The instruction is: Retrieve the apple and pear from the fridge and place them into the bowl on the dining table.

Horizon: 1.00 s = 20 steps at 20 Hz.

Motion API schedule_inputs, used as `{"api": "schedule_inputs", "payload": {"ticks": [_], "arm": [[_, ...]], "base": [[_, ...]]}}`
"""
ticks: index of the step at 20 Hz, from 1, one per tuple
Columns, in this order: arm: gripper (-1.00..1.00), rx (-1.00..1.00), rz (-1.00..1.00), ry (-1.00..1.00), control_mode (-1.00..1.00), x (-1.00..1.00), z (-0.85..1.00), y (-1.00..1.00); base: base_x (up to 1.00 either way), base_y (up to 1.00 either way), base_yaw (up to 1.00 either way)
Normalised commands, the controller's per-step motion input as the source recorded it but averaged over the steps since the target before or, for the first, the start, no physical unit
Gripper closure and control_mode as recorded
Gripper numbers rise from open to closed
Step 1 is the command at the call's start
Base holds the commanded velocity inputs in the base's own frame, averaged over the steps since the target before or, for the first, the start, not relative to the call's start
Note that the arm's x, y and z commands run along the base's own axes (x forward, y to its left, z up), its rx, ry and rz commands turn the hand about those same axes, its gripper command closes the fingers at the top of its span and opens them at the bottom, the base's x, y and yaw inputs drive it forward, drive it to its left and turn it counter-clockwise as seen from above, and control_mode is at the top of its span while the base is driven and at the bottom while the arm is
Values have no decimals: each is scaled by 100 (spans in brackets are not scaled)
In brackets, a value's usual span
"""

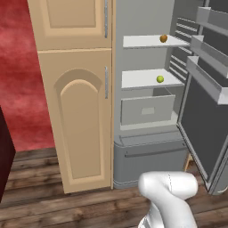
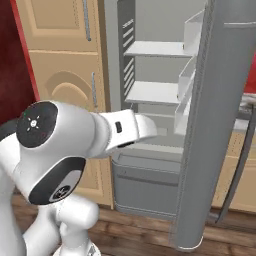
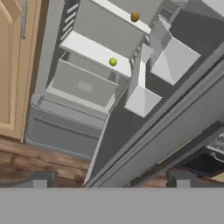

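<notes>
The white arm (image 2: pixel 75 145) rises from the base, bends at its dark-capped elbow and reaches forward toward the tall grey fridge (image 1: pixel 147 111), whose door (image 2: pixel 210 125) stands swung open. In the hand view the two dark finger tips of the tool (image 3: pixel 109 179) stand wide apart at the lower edge, released, with nothing between them. That view is rolled, so the fridge interior lies at a slant.

On the upper white shelf (image 1: pixel 151 41) sits a small brownish-orange fruit (image 1: pixel 164 38), near the shelf's right end. On the shelf below (image 1: pixel 142 79) lies a small yellow-green fruit (image 1: pixel 160 79), also toward the right. Under it is the grey drawer (image 1: pixel 147 109), closed. Both fruits are too small to tell apple from pear.

In the right base view the open door's edge hides the right part of the shelves, and the forearm covers the left part of the drawer. A tan wooden cabinet with arched panels (image 1: pixel 75 111) stands just beside the fridge on its left.
</notes>
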Motion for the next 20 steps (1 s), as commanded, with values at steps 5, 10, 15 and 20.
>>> {"api": "schedule_inputs", "payload": {"ticks": [5,10,15,20], "arm": [[-100,-24,0,0,-100,-51,27,80],[-100,-7,-1,4,-100,-7,11,67],[-100,5,-7,4,-100,0,1,48],[-100,23,-8,7,-100,0,-5,26]], "base": [[0,0,0],[0,0,0],[0,0,0],[0,0,0]]}}
